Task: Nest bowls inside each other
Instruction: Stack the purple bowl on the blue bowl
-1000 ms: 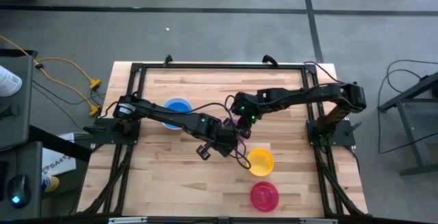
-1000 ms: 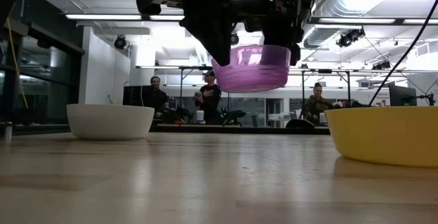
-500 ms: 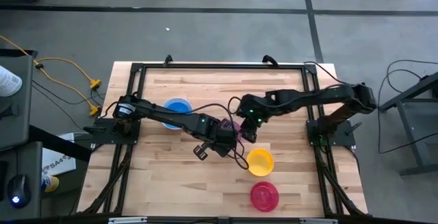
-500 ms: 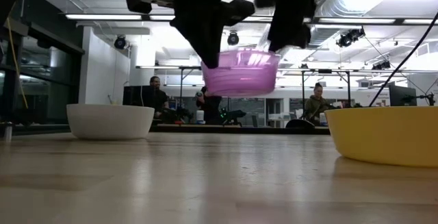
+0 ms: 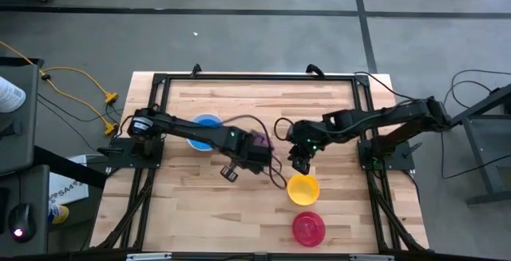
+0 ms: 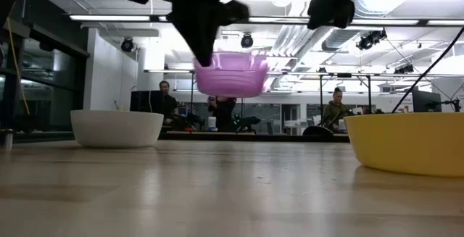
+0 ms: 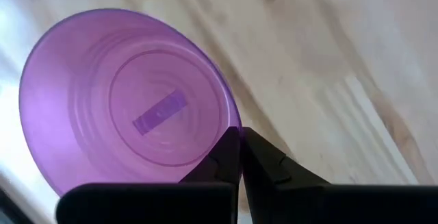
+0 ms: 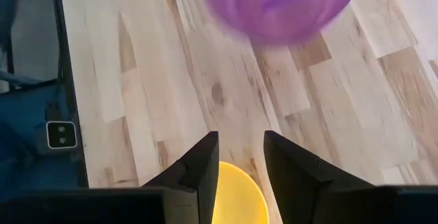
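A purple bowl (image 6: 230, 76) hangs in the air over the middle of the table, with my left gripper (image 7: 239, 133) shut on it. In the high view the purple bowl (image 5: 259, 140) is between the blue bowl (image 5: 207, 125) and my right gripper (image 5: 299, 164). That gripper is open, holds nothing, and hovers just beyond the yellow bowl (image 5: 303, 187). A red-pink bowl (image 5: 308, 227) rests on its base near the front edge. The low view shows a white bowl (image 6: 116, 128) standing on the table at the left. My left gripper pinches the purple bowl's rim (image 7: 228, 122) between its two fingers, at one spot on its edge. The fingers come from above, pointing steeply down. The bowl is lifted clear of the table, mouth up and slightly tilted, hanging off to the side of the fingers.
A black frame (image 5: 255, 77) runs round the wooden tabletop. The left arm crosses over the blue bowl. Bare wood lies at the near left (image 5: 200, 213) and far right (image 5: 335, 97) of the table. People sit in the room beyond the table.
My right gripper has drawn away from the purple bowl toward the table's right and near edges, rising, still open. My left gripper has carried the bowl toward the table's left, and its wrist has rolled. The bowl stays lifted clear.
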Controlling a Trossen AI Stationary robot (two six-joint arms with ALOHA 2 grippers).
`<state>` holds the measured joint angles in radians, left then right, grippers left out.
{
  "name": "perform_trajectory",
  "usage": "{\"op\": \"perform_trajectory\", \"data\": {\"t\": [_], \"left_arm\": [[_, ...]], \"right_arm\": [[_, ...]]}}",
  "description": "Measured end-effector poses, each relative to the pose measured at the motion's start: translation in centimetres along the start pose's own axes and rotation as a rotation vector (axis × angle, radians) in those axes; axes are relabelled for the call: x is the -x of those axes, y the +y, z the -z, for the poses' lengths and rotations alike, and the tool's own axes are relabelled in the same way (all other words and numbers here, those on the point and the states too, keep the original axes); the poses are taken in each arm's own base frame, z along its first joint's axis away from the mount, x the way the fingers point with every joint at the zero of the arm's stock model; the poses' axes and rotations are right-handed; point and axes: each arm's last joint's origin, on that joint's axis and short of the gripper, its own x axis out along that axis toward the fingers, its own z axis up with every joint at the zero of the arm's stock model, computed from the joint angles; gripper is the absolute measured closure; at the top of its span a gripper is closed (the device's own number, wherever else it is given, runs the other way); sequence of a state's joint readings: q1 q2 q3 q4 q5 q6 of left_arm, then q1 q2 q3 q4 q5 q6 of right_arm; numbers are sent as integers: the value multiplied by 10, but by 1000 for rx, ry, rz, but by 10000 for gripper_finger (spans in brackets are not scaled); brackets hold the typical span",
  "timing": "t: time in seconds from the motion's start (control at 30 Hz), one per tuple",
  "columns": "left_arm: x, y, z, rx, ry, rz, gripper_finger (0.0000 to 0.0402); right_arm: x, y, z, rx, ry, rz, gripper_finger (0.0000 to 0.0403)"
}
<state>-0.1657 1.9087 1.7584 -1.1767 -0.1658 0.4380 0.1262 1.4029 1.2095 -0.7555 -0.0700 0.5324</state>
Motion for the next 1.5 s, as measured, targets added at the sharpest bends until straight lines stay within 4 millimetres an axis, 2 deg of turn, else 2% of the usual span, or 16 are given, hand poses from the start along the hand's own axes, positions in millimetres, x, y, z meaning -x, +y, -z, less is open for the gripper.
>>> {"op": "perform_trajectory", "data": {"t": [0.17, 0.37, 0.7, 1.17, 1.5], "left_arm": [[13, 2, 23, 152, -38, -25, 402], [28, -19, 58, 302, -85, -50, 401], [32, -49, 118, 491, -56, -123, 401], [-13, -69, 153, 457, 120, -174, 401], [-30, -52, 162, 482, 70, -124, 401]], "right_arm": [[-1, 14, 9, 32, -19, 34, 292], [-1, 20, 12, 29, -65, 87, 292], [-1, 25, 6, 30, -138, 46, 292], [0, 30, -1, 25, -213, -5, 292], [0, 32, -3, 14, -228, -19, 292]]}}
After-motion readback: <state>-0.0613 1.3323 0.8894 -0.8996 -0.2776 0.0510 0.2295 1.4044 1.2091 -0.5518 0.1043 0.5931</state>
